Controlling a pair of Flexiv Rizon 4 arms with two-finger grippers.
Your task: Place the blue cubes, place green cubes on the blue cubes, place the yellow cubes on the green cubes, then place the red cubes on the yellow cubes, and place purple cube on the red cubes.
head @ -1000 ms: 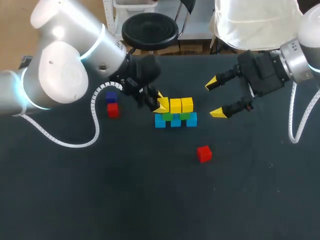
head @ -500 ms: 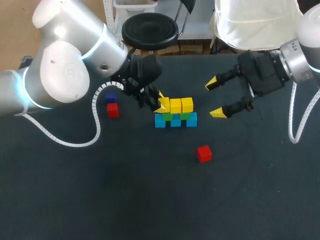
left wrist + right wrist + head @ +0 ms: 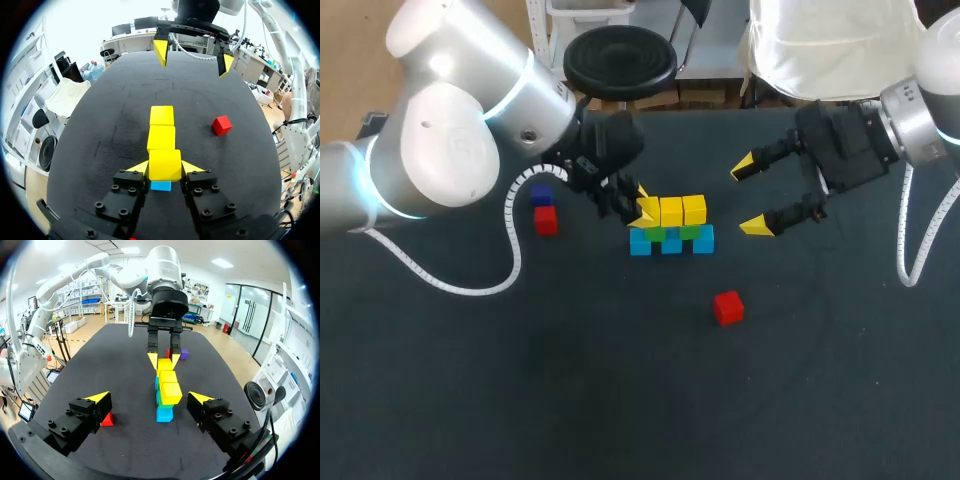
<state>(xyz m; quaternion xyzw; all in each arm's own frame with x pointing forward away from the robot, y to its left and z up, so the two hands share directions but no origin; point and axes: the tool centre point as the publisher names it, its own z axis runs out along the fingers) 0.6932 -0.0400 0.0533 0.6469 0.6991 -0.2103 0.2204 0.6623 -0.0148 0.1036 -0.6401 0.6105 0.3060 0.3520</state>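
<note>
A row of three blue cubes (image 3: pixel 671 243) lies mid-table with green cubes (image 3: pixel 689 232) on it and three yellow cubes (image 3: pixel 671 211) on top. My left gripper (image 3: pixel 642 209) is at the row's left end, shut on the end yellow cube (image 3: pixel 165 164); a blue cube (image 3: pixel 161 186) shows below it. The other two yellow cubes (image 3: pixel 161 137) run ahead of it. My right gripper (image 3: pixel 753 195) hangs open to the right of the stack, apart from it, and looks along the stack (image 3: pixel 170 392). One red cube (image 3: pixel 727 307) lies in front of the stack.
A second red cube (image 3: pixel 546 220) and a purple cube (image 3: pixel 542 195) lie to the left of the stack, beside the left arm's white cable (image 3: pixel 510 255). The purple cube (image 3: pixel 184 354) also shows past the left gripper in the right wrist view.
</note>
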